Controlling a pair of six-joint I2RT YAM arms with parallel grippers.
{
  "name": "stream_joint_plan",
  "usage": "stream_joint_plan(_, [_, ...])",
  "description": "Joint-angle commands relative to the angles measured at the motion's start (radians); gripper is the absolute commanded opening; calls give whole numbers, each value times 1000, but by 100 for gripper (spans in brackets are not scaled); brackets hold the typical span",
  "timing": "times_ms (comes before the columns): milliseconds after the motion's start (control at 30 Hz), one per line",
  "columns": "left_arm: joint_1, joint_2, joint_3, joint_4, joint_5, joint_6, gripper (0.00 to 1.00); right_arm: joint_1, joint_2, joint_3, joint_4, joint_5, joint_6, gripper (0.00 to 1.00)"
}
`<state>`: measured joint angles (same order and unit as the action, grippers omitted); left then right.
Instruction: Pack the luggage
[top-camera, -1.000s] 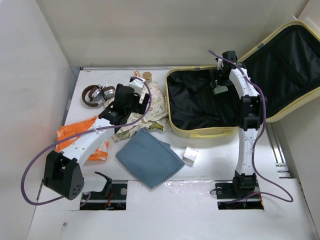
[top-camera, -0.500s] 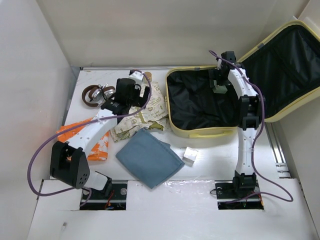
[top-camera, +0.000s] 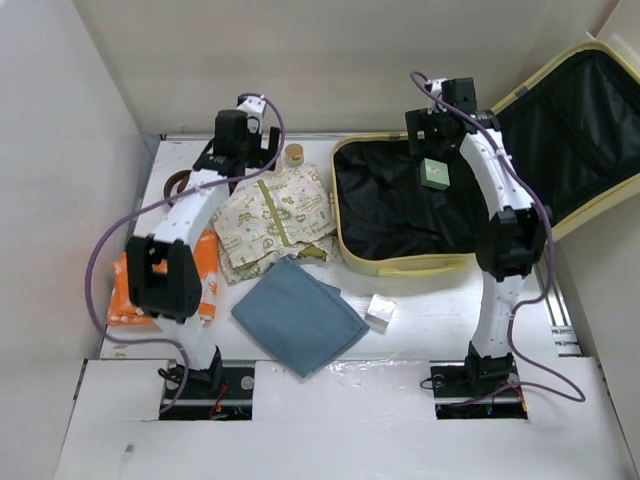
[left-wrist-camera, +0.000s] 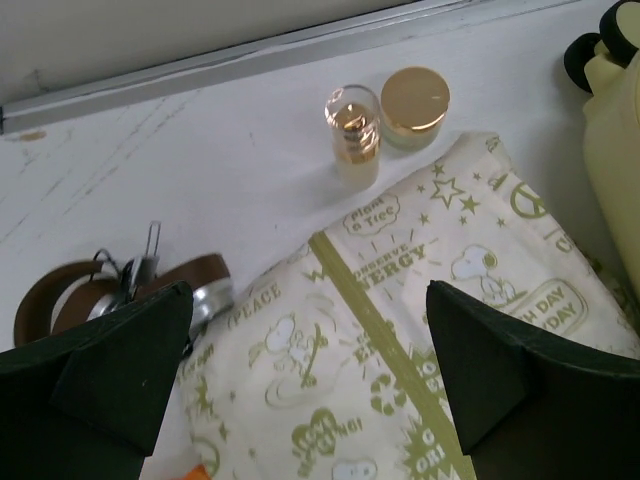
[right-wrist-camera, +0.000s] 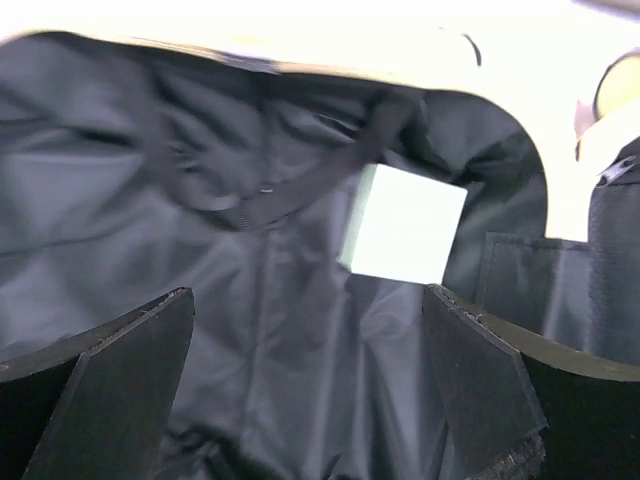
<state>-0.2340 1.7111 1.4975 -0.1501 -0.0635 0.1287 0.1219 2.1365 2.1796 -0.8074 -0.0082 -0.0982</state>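
Two pairs of jaws stand released and empty. The right jaws hang over the open luggage (top-camera: 400, 264), and just ahead of them a green box (right-wrist-camera: 405, 225) lies on the black lining, so that item looks packed. The left jaws hover over a printed cloth (left-wrist-camera: 400, 330). A small clear bottle (left-wrist-camera: 353, 135) and a gold-lidded jar (left-wrist-camera: 415, 105) stand just beyond it, close together, and a belt (left-wrist-camera: 70, 300) lies off to their left. The luggage's yellow shell is just to their right. I'd guess the next pick is the cloth or the bottle, though I cannot tell which. For the bottle, come straight down and close across its body from the side away from the jar, since it looks smooth and easily tipped. For the cloth, pinch well in from the edge so it lifts in one bunch. The white surface (top-camera: 420, 320) is scuffed and crowded with loose things. Pale walls (top-camera: 60, 150) box it in closely, and the luggage's lid leans towards the right one.
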Motion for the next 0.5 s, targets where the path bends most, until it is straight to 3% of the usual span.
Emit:
stream_joint_plan(0, [41,129,128,0,150,49,100,16,-127,-72,79,-53,-9,100])
stream_joint_plan(333, [55,439,398,90,240,29,97,55,-182,-84,68,-19,-38,100])
stream_joint_plan(400, [55,508,476,90,171,19,97,64,-182,-84,68,-19,-38,100])
stream_joint_plan(467, [55,548,521,90,119,19,90,76,-182,-84,68,-19,-38,100])
